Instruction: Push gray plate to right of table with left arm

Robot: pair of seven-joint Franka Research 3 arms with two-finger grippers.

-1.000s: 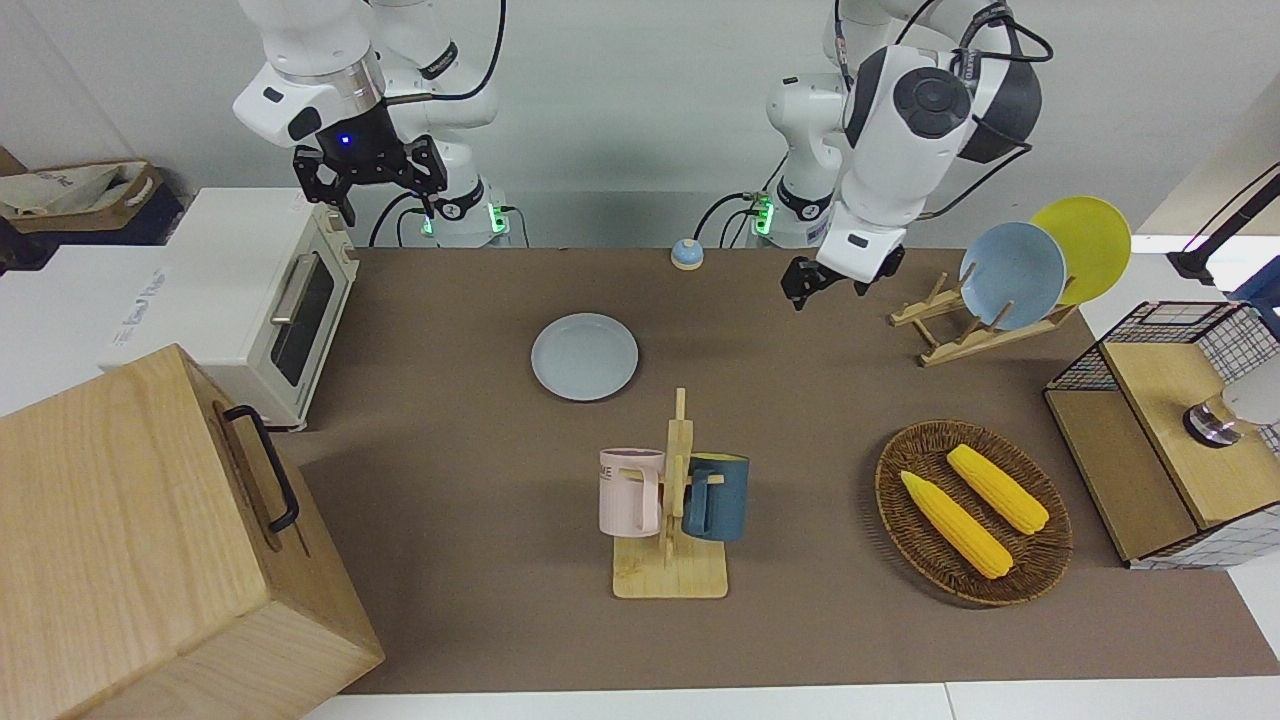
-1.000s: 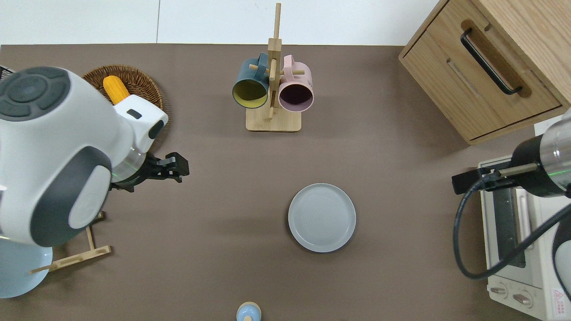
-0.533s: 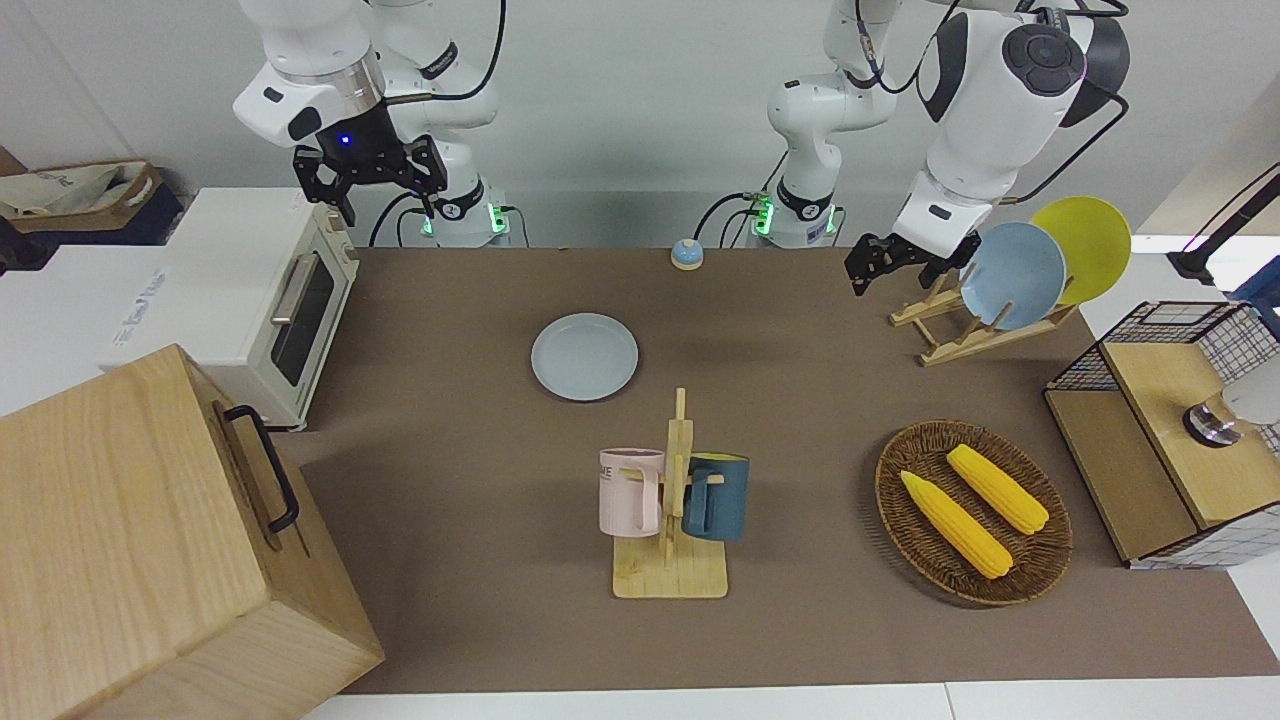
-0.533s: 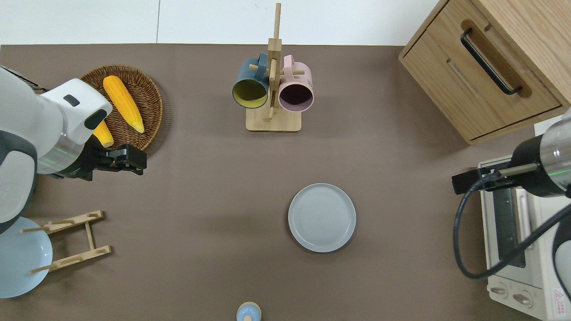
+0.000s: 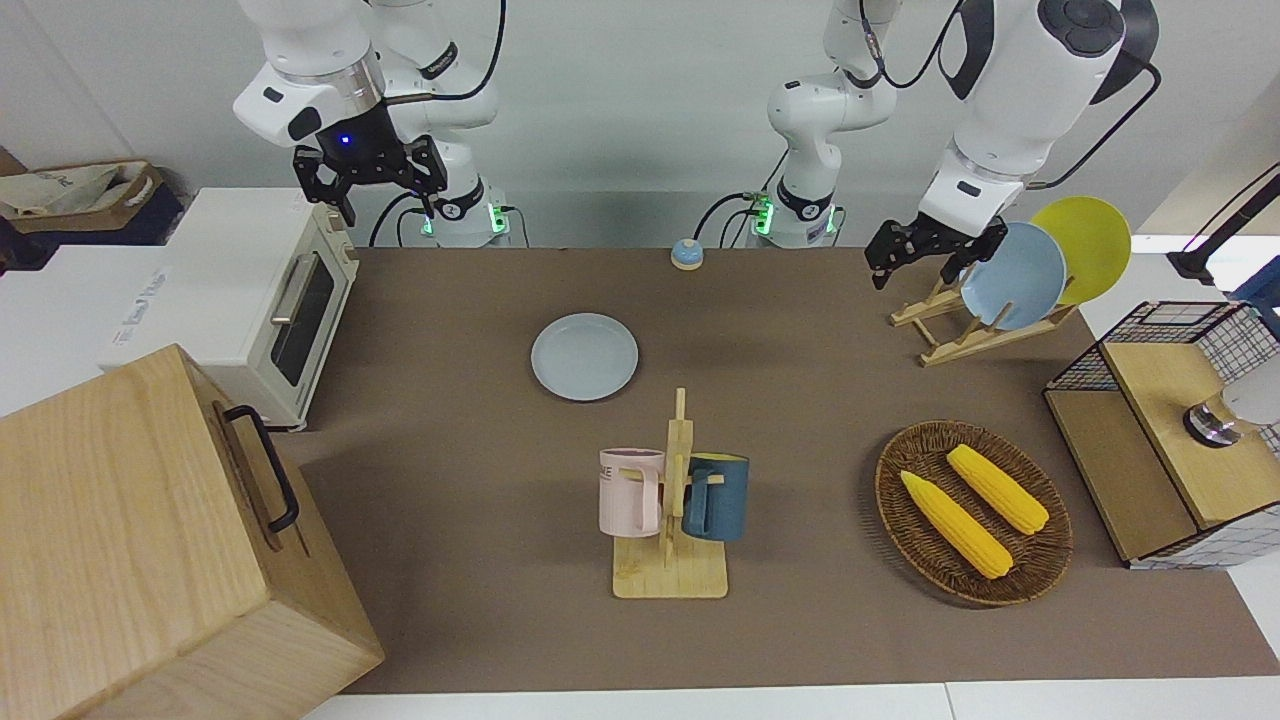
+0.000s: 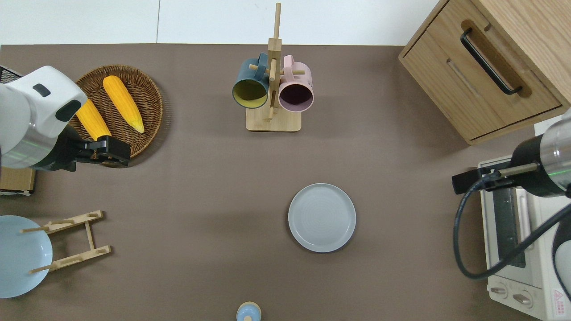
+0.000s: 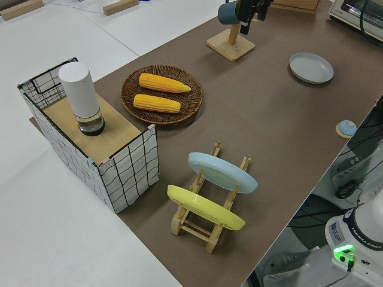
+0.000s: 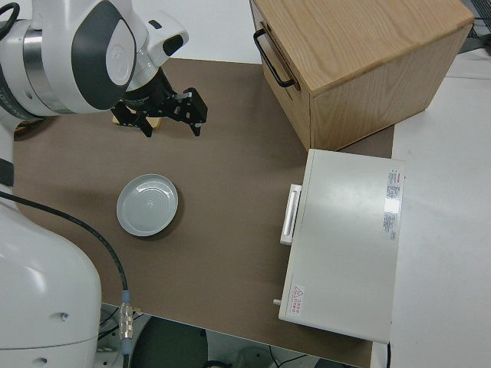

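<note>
While the round gray plate (image 6: 321, 217) lies flat, left claw (image 6: 117, 152) hangs spread.

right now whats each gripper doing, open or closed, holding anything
Left gripper: up in the air over the edge of the wicker basket, holding nothing; open.
Right gripper: parked, open, holding nothing.

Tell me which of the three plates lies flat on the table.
The gray plate, alone mid-table and nearer the robots than the mug stand. The blue plate and yellow plate stand tilted in the wooden rack.
</note>
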